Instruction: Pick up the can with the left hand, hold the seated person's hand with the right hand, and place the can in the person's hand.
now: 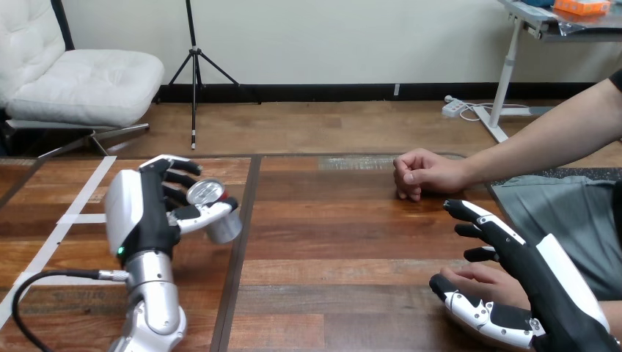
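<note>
We look down on a wooden table (330,242) of brown planks, with a dark seam running front to back left of the middle and two strips of white tape (73,218) crossing near its left edge.

There is one can (214,210), a small silver one, at the left side of the table. It sits in the robot's left hand (143,213), tilted so its round top faces us. The fingers wrap over it and the thumb presses in from below, so the can is gripped. It clears the wood.

Two hands of a seated person come in from the right. The person's far hand (424,174) rests on the table as a loose fist. The person's near hand (485,281) lies at the lower right. The robot's right hand (539,290) hovers above it, with fingers stretched out nearly straight above and the thumb out on the near side, not curled round it
</note>
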`<state>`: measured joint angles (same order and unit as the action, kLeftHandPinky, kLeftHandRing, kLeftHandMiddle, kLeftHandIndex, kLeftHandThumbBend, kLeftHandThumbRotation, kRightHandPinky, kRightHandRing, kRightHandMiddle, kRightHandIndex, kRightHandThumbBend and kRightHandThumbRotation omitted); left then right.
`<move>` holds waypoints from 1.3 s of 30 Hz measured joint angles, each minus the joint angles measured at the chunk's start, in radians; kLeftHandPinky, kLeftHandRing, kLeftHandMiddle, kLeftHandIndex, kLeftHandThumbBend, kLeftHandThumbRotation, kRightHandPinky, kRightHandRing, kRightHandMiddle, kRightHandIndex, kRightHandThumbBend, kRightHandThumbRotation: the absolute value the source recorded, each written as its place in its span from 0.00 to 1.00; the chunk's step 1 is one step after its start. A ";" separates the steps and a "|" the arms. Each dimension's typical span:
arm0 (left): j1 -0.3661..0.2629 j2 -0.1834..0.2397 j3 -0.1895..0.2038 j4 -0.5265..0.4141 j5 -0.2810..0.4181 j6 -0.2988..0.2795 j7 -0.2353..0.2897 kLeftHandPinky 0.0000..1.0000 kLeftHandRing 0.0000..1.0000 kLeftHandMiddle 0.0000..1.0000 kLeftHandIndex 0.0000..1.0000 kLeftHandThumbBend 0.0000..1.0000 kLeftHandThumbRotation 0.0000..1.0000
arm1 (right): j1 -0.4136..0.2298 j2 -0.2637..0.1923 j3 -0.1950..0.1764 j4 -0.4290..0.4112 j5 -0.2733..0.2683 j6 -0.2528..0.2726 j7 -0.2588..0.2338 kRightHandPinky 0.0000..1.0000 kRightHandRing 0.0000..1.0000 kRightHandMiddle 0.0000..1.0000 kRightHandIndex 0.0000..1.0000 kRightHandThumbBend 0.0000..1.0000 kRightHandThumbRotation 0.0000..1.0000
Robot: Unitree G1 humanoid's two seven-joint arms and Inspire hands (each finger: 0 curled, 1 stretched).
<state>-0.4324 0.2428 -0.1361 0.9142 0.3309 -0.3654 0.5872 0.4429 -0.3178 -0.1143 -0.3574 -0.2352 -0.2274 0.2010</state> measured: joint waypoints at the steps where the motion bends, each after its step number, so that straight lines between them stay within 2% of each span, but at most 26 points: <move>1: 0.004 -0.003 0.000 -0.010 0.000 -0.002 -0.002 0.40 0.43 0.47 0.53 0.70 0.00 | 0.000 0.000 0.000 0.000 0.000 0.000 0.000 0.76 0.87 0.91 0.89 0.41 0.16; 24: 0.133 -0.071 -0.007 -0.291 0.005 -0.029 -0.076 0.39 0.42 0.46 0.52 0.71 0.00 | -0.001 0.002 0.000 0.000 -0.010 0.003 -0.001 0.79 0.89 0.92 0.90 0.45 0.15; 39: 0.214 -0.113 -0.009 -0.447 0.023 -0.030 -0.128 0.40 0.42 0.47 0.51 0.71 0.00 | -0.003 0.004 0.000 0.000 -0.012 0.002 -0.013 0.82 0.91 0.94 0.91 0.53 0.17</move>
<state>-0.2185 0.1297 -0.1455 0.4670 0.3541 -0.3950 0.4590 0.4401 -0.3143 -0.1141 -0.3575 -0.2475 -0.2258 0.1876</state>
